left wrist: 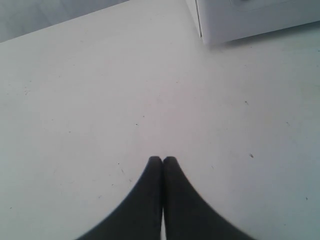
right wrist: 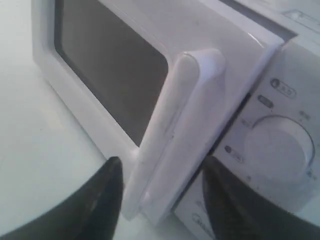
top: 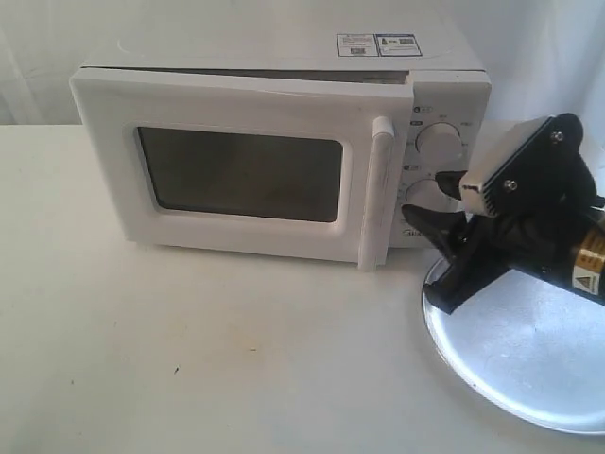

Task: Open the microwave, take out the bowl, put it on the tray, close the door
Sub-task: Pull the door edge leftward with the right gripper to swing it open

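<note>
The white microwave (top: 284, 52) stands at the back of the table, and its door (top: 236, 109) hangs slightly ajar, with a gap along the top edge. My right gripper (top: 427, 197) is open beside the knobs. In the right wrist view the lower end of the bar handle (right wrist: 170, 130) lies between its two dark fingers (right wrist: 102, 200), which do not grip it. Under the right arm lies the silver tray (top: 529, 364), bare. The bowl is hidden. My left gripper (left wrist: 162, 159) is shut on nothing above the bare table and does not show in the exterior view.
Two round white knobs (top: 440, 142) sit right of the door. A lower corner of the microwave (left wrist: 250, 20) shows in the left wrist view. The white table (top: 189, 350) stretches in front. A white cloth backdrop hangs behind.
</note>
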`<action>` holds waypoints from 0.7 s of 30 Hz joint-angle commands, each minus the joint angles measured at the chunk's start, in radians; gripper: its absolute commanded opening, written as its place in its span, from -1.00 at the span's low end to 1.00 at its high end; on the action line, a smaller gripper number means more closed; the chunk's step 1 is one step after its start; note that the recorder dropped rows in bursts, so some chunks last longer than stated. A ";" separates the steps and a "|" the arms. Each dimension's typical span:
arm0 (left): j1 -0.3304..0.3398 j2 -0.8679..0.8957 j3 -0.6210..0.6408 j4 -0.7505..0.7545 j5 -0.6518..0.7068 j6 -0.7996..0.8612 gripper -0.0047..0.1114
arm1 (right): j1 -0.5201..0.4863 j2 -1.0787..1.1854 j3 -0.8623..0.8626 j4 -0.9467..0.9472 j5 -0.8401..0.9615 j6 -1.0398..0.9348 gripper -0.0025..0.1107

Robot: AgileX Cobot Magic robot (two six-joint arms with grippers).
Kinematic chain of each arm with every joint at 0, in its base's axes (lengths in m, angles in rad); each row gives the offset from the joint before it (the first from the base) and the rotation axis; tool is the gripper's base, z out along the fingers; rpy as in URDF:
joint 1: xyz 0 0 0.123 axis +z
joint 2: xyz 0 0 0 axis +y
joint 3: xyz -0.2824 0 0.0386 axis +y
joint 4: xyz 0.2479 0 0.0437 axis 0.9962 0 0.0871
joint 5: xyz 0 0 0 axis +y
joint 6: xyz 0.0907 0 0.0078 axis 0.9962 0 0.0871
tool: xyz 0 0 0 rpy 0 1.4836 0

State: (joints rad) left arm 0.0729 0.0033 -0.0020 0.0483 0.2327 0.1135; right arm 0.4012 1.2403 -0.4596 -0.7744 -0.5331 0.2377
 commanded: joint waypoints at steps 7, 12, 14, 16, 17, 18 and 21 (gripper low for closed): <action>-0.004 -0.003 0.002 -0.004 -0.001 -0.005 -0.92 | -0.001 0.348 -0.137 0.158 -0.135 -0.152 0.29; -0.004 -0.003 0.002 -0.004 -0.001 -0.005 -0.92 | -0.001 0.490 -0.169 0.148 -0.321 -0.156 0.29; -0.004 -0.003 0.002 -0.004 -0.001 -0.005 -0.92 | -0.001 0.523 -0.169 0.090 -0.390 -0.154 0.29; -0.004 -0.003 0.002 -0.004 -0.001 -0.005 -0.92 | -0.001 0.537 -0.169 -0.011 -0.400 -0.118 0.29; -0.004 -0.003 0.002 -0.004 -0.001 -0.005 -0.92 | -0.001 0.537 -0.169 -0.085 -0.396 -0.078 0.29; -0.004 -0.003 0.002 -0.004 -0.001 -0.005 -0.92 | -0.001 0.537 -0.169 -0.151 -0.400 -0.035 0.29; -0.004 -0.003 0.002 -0.004 -0.001 -0.005 -0.92 | -0.001 0.529 -0.167 -0.316 -0.483 0.236 0.29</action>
State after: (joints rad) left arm 0.0729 0.0033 -0.0020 0.0483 0.2327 0.1135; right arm 0.3721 1.7708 -0.6220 -0.7745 -0.8433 0.2700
